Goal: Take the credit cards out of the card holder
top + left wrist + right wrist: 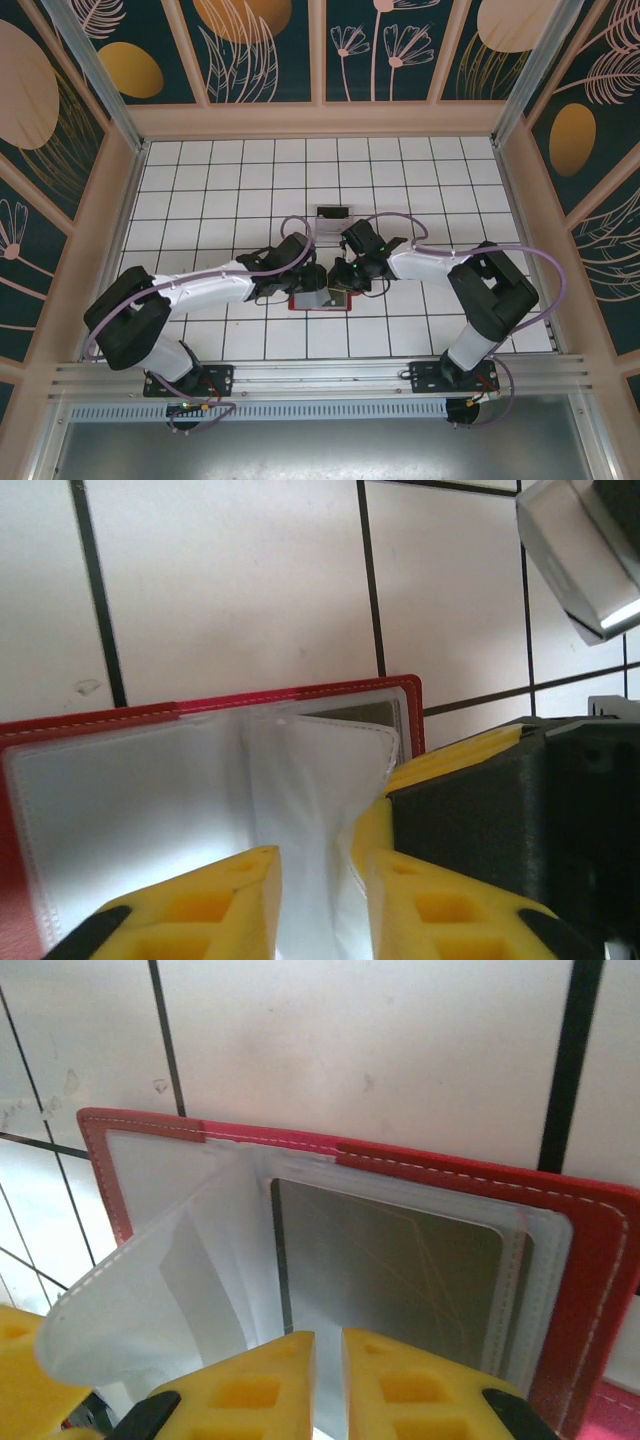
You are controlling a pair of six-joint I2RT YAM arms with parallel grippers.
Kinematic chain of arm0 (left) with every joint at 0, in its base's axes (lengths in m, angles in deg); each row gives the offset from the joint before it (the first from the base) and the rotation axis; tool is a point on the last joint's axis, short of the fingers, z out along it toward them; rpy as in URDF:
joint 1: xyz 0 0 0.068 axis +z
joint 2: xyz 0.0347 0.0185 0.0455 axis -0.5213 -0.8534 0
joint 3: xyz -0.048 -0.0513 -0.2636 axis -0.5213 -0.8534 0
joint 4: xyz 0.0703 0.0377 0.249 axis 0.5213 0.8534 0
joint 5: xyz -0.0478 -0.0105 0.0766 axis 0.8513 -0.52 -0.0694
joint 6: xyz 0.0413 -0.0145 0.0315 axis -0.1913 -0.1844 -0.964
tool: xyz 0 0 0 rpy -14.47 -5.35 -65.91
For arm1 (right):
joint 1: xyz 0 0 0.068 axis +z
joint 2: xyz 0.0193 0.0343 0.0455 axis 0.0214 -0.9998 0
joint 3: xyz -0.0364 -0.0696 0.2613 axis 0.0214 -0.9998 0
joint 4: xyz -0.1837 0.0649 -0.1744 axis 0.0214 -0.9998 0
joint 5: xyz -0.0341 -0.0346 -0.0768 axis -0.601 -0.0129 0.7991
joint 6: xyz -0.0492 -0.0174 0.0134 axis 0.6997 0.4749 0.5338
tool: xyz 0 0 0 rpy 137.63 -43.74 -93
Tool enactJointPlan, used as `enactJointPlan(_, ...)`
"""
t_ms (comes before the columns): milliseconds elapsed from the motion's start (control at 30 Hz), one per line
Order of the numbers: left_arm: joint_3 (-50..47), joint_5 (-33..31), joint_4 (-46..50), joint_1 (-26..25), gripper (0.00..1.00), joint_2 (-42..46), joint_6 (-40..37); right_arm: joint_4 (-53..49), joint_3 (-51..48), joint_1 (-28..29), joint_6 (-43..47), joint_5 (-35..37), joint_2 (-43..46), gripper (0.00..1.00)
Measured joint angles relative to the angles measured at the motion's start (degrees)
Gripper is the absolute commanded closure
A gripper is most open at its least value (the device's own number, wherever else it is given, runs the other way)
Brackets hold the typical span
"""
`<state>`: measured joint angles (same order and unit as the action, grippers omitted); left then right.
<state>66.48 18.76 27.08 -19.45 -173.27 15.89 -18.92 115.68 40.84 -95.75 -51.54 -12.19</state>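
Risk of dragging the card holder (pixel 312 300), open at centre of the top view, along the surface (pixel 240 180) with nothing pinning it, instead of freeing the dark card (pixel 390 1260). Left jaws slightly apart astride a clear sleeve (pixel 300 810); right jaws nearly together at the card's lower edge, grip hidden. Further cards unclear through glare.

Overhead camera looks down from behind; wrist cameras, seemingly close, share the card holder (pixel 600 1260)
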Motion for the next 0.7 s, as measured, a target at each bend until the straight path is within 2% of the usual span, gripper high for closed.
enactJointPlan(433,0.81,-12.15,11.65,2.4,0.67,14.53,-0.02,0.17,3.74,3.3,-0.68,-1.05,-2.43,0.84)
enactJointPlan(700,0.79,-15.21,14.43,3.74,0.66,19.08,-0.02,0.7,8.15,6.4,-1.07,-1.49,-8.46,0.85)
